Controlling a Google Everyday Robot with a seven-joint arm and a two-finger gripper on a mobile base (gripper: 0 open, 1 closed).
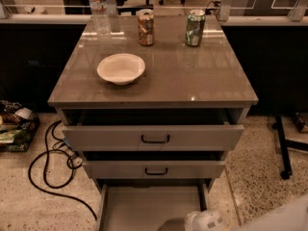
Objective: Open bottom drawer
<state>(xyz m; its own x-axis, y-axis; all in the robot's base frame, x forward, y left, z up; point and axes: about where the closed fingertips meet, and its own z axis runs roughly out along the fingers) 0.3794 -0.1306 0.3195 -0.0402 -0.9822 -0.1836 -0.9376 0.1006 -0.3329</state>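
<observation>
The bottom drawer (150,207) is the lowest of the grey cabinet's three drawers. It stands pulled far out, and its plain grey inside shows; its front panel and handle are cut off by the bottom edge of the view. My gripper (204,221) shows only as a white rounded part at the bottom edge, over the drawer's right front corner. The middle drawer (155,169) and the top drawer (154,137) each stand a little way out, with black bar handles.
On the cabinet top (192,76) stand a white bowl (121,68), a water bottle (98,6) and two cans (146,27) (195,27). A black cable (48,172) lies on the floor at the left. A black stand foot (284,148) is at the right.
</observation>
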